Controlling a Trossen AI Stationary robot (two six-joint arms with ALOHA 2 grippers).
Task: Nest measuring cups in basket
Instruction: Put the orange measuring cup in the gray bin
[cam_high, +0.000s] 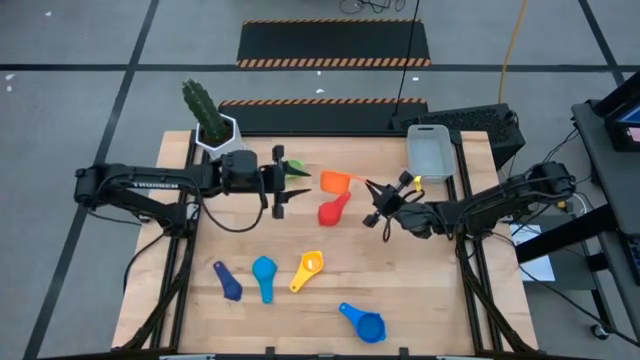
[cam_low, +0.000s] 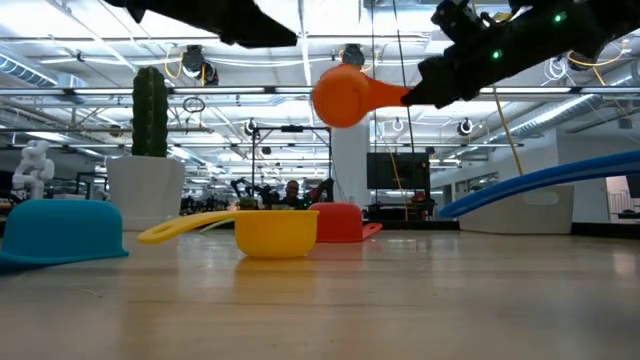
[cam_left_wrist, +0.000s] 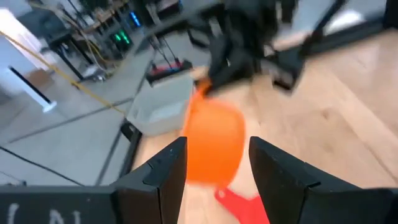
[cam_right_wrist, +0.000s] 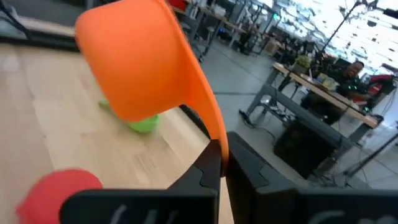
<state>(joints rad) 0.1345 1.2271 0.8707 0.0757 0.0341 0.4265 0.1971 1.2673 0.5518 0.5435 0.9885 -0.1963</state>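
Cactus pot (cam_high: 216, 133) sits at the table's far left corner. Just beside it the left gripper (cam_high: 279, 180) hovers above the wood, its jaws standing apart around nothing, with the green cup (cam_high: 296, 168) lying at its fingertips. On the near half of the table (cam_high: 420, 300) lie, from left to right, the dark blue cup (cam_high: 227, 281), the light blue cup (cam_high: 264, 273), the yellow cup (cam_high: 309, 268) and the blue cup (cam_high: 364, 322). Near the middle, the red cup (cam_high: 332, 209) rests upside down on the wood. Above and just beyond it the orange cup (cam_high: 336, 181) hangs in the air, bowl pointing toward the left arm, its handle clamped in the right gripper (cam_high: 376, 194). The basket (cam_high: 429, 151) stands at the far right edge, with no cup seen in it.
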